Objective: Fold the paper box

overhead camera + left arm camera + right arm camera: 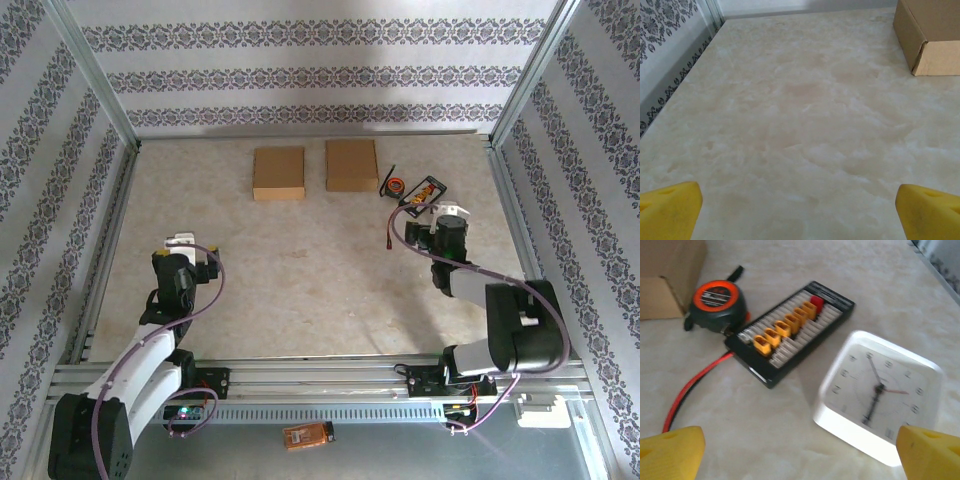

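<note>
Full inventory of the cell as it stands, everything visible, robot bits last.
table: 1, beige marbled, between patterned walls
boxes: 2, brown cardboard, far side, side by side, apart
tape measure: 1, black and orange, right of the right box
connector board: 1, black, yellow plugs plus one red, beside the tape measure
cable: 1, red and black, runs from the board toward the near side
clock: 1, white, right of the board
small item: 1, orange, below the near rail, too small to identify
left hand: 1, yellow fingertips, open, empty, over bare table
right hand: 1, yellow fingertips, open, empty, near the clock
</note>
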`<state>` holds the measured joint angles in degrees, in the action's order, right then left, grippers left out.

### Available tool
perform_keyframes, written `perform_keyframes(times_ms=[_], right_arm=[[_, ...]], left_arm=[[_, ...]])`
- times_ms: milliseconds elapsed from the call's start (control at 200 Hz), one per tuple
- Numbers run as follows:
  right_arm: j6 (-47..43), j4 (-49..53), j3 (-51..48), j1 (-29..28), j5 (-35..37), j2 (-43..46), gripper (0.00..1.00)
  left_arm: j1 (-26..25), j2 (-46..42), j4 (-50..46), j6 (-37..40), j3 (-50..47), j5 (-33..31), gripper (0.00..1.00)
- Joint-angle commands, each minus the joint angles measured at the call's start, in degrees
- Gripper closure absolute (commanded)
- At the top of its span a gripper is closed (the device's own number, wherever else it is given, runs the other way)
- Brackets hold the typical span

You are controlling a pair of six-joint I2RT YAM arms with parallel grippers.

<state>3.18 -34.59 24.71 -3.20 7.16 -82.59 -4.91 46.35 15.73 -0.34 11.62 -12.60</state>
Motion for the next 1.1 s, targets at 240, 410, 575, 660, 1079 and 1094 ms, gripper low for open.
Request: perform_keyframes(times_ms=[240, 410, 575, 660, 1079, 1094], right_arm=[[-1.47, -17.85, -2.66, 4.96, -15.0, -4.6, 0.02], [-1.77, -18.22, -2.82, 2.83, -7.33, -4.64, 0.02], [-1.87, -18.19, -2.82, 2.41, -6.51, -4.62, 0.02], [-1.86, -18.23, -2.82, 2.38, -6.49, -4.68, 0.02], [-1.95, -18.23, -2.85, 2.33, -6.37, -4.53, 0.02], [-1.93, -18.23, -2.89, 2.4, -6.37, -4.55, 0.02]], left_arm=[[1.73, 10.84, 18.56, 0.72, -0.89, 8.5, 0.01], [4.21, 28.29, 30.54, -1.56, 5.05, 15.69, 0.01], [6.66, 41.46, 35.53, -0.3, 10.39, 18.71, 0.01], [8.75, 44.12, 41.11, -1.81, 8.27, 22.14, 0.01], [7.9, 44.95, 40.43, -1.51, 9.65, 19.1, 0.01], [7.9, 45.05, 40.72, -1.55, 9.6, 19.15, 0.01]])
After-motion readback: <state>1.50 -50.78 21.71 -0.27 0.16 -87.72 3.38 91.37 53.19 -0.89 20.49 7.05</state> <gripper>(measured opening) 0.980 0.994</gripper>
